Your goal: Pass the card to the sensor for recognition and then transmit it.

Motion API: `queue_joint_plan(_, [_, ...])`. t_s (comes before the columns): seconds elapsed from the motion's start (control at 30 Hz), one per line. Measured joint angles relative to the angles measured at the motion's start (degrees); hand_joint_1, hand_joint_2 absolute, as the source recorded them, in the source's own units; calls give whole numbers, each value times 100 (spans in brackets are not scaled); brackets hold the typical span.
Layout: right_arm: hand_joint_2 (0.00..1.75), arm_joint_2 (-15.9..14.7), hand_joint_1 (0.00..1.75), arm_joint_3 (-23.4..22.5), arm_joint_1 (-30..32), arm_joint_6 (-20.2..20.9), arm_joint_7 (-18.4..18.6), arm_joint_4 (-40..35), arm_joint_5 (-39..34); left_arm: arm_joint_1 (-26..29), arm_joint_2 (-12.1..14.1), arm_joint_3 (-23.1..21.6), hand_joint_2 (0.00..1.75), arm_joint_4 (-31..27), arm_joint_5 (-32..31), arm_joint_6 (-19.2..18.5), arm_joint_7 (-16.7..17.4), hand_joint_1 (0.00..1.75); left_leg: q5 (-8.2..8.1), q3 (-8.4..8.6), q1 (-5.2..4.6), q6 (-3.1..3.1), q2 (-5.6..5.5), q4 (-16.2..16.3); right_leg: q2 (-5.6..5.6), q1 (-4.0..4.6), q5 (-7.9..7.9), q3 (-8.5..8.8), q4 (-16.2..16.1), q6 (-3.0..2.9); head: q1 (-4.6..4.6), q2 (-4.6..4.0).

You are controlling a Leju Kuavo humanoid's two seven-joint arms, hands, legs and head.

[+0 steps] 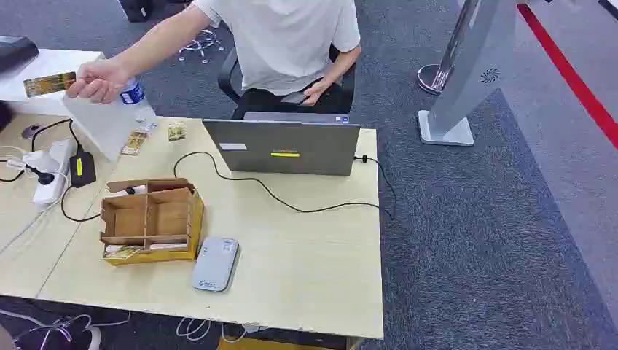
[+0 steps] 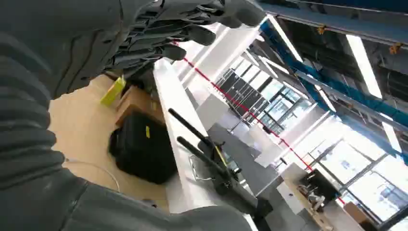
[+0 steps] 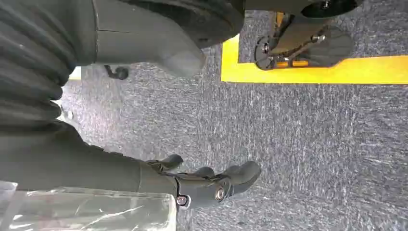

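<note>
The card (image 1: 49, 84) is in a person's hand (image 1: 97, 80), held out past the far left corner of the table (image 1: 306, 255), above a white surface there and well apart from both of the robot's hands. The sensor (image 1: 216, 264), a flat grey device, lies near the table's front edge, just beside a partitioned cardboard box (image 1: 149, 220). A grey laptop (image 1: 283, 146) stands farther back with a black cable running across the table from it, and the person sits in a chair behind it. A water bottle (image 1: 133, 95) stands just below the person's outstretched hand. In the left wrist view, the left hand (image 2: 159, 38) has its dark fingers (image 2: 202, 33) stretched out and spread, grasping nothing. In the right wrist view, the right hand (image 3: 192, 185) hangs over grey carpet (image 3: 312, 144), its fingers (image 3: 240, 175) loosely curved and apart, with nothing in them.
</note>
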Motion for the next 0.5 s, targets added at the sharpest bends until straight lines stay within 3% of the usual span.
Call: queue_joint_plan(0.5, [175, 13, 0, 68, -5, 64, 114, 7, 44, -1052, 275, -1772, 175, 295, -2244, 976, 776, 0, 0, -4, 1, 0, 1, 0, 3, 0, 4, -5, 0, -5, 4, 0])
